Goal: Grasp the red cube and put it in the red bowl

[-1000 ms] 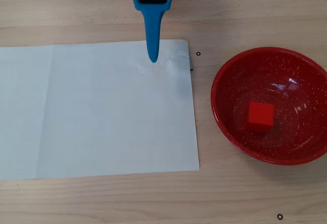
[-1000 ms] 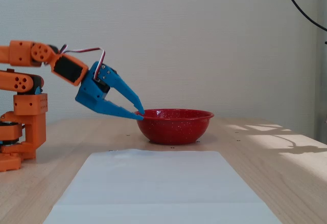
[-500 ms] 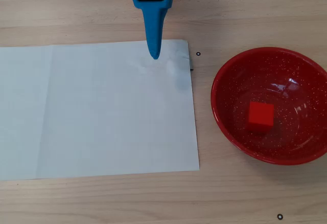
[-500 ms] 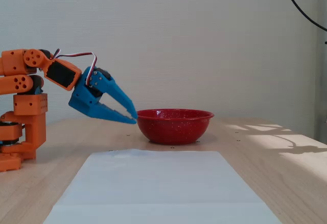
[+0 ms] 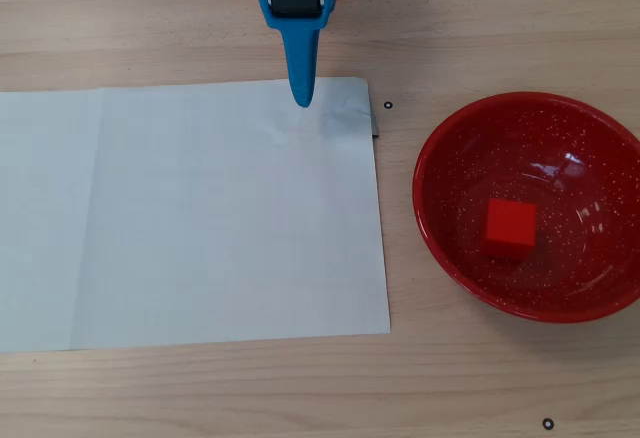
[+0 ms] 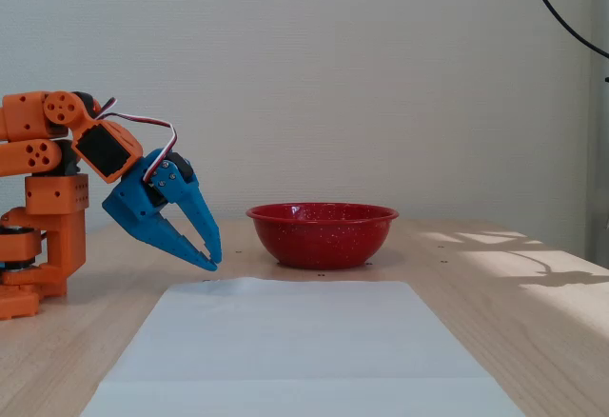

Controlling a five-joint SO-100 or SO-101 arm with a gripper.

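Observation:
The red cube (image 5: 511, 226) lies inside the red bowl (image 5: 440, 188), near its middle, in the overhead view. In the fixed view the bowl (image 6: 322, 236) stands on the wooden table and the cube is hidden behind its wall. My blue gripper (image 5: 302, 96) is shut and empty. It sits at the top of the overhead view over the far edge of the white paper, well left of the bowl. In the fixed view the gripper (image 6: 213, 261) points down just above the paper, left of the bowl.
A white paper sheet (image 5: 190, 218) covers the left and middle of the wooden table. The orange arm base (image 6: 43, 208) stands at the left in the fixed view. Small black marks (image 5: 388, 106) dot the table near the bowl.

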